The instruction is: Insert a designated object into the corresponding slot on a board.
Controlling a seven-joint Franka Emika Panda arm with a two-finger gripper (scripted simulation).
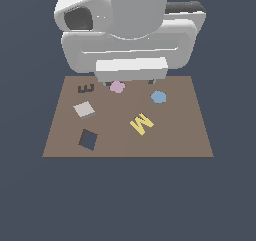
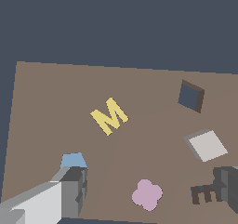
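In the exterior view, the brown board [image 1: 165, 135] lies flat on a dark floor. The big white arm [image 1: 130, 30] stands over the far edge of the board and hides part of it. The gripper [image 1: 130, 82] hangs low there, with the pink blob [image 1: 117, 87] just under it, between its two short dark fingers [image 1: 107, 83]. The fingers stand wide apart and hold nothing. The grey-beige tile [image 1: 84, 109] lies on the board toward the exterior view's left, well apart from the gripper. The square slot [image 1: 88, 139] is nearer to the camera than the tile, turned like a diamond, and it is empty. The E-shaped cut-out [image 1: 86, 88] is beyond the tile. The yellow M [image 1: 141, 123] lies near the middle, and the blue hexagon [image 1: 158, 97] is toward the exterior view's right.

In the wrist view, the two fingers [image 2: 74, 190] show at the edges of the picture, far from each other, so the hand is open. The pink blob [image 2: 147, 194] lies between them. The tile [image 2: 206, 145] lies flat beside the slot [image 2: 190, 95], not touching it. The yellow M [image 2: 109, 115] is in the middle of the board [image 2: 56, 107]. The blue hexagon [image 2: 73, 161] is partly hidden behind one finger, and the E-shaped cut-out [image 2: 202, 194] is just beside the other.
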